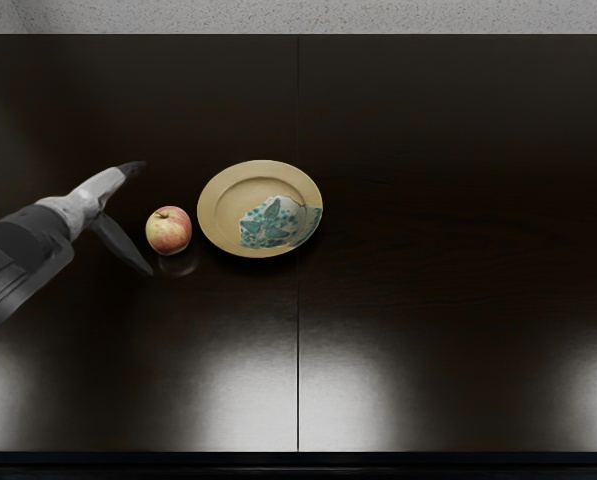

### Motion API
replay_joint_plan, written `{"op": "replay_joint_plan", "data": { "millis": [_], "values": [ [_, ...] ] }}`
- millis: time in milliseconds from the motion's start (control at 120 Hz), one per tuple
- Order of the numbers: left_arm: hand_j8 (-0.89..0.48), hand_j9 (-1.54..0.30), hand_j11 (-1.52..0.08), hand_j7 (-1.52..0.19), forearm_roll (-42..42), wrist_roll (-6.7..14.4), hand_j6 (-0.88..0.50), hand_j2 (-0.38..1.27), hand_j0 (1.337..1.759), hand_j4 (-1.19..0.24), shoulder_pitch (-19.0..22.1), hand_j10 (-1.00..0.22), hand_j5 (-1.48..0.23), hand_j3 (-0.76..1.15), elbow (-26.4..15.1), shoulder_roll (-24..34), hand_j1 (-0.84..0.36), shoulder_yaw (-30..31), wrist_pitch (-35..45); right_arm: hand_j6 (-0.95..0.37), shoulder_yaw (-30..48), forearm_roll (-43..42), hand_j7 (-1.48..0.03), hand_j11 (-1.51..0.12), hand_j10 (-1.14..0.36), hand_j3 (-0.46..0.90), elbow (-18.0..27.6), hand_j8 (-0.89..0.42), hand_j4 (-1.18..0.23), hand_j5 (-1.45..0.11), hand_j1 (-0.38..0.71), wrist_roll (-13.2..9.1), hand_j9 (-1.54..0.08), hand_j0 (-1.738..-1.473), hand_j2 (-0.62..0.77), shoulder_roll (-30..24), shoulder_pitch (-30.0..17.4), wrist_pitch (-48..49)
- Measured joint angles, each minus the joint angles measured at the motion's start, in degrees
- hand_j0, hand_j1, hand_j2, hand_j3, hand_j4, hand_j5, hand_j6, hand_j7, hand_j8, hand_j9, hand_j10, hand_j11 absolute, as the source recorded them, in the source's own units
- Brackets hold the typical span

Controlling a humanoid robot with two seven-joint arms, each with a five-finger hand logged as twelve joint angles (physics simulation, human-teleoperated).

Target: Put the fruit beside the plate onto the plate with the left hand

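Dark glossy tabletop (458,300) fills the view. Grey left hand (96,205) hovers beside the fruit, fingers (130,168) spread, gripping nothing. Round yellow teal-patterned plate (233,195) sits centre. Red-yellow apple (168,230) rests just left of it.

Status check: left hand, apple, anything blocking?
Left hand open, beside apple, not touching. Apple on table, left of plate. Right hand out of view. Nothing between apple and plate.

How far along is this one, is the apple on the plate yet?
Done: nothing; the apple sits on the table, left of the plate. In hand: the left hand is open beside the apple, not gripping it. Left: grasp, lift, place on the plate.
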Motion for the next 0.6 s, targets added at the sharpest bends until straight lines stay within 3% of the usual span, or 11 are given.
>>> {"op": "replay_joint_plan", "data": {
  "millis": [92, 600],
  "values": [
    [-0.03, -0.03, -0.03, -0.03, 1.65, 0.0, -0.03, 0.01, 1.658, -0.03, 0.03, -0.03, -0.03, 0.0, 2.21, -5.13, 0.32, 0.24, 0.81, 0.0, 0.0, 0.0, 0.0, 0.0, 0.0, 0.0, 0.0, 0.0, 0.0, 0.0, -0.35, 0.0, 0.0, -1.658, 0.0, 0.01, 0.02, 0.0],
    [-0.05, -0.06, -0.06, -0.06, 9.38, 0.0, -0.05, 0.01, 1.658, -0.05, 1.79, -0.05, -0.06, 0.0, 10.79, -10.57, 0.29, 1.37, 4.3, 0.0, 0.0, 0.0, 0.0, 0.0, 0.0, 0.0, -0.03, 0.0, 0.0, 0.0, -0.35, 0.0, 0.0, -1.658, 0.0, 0.01, 0.32, -0.08]
  ]
}}
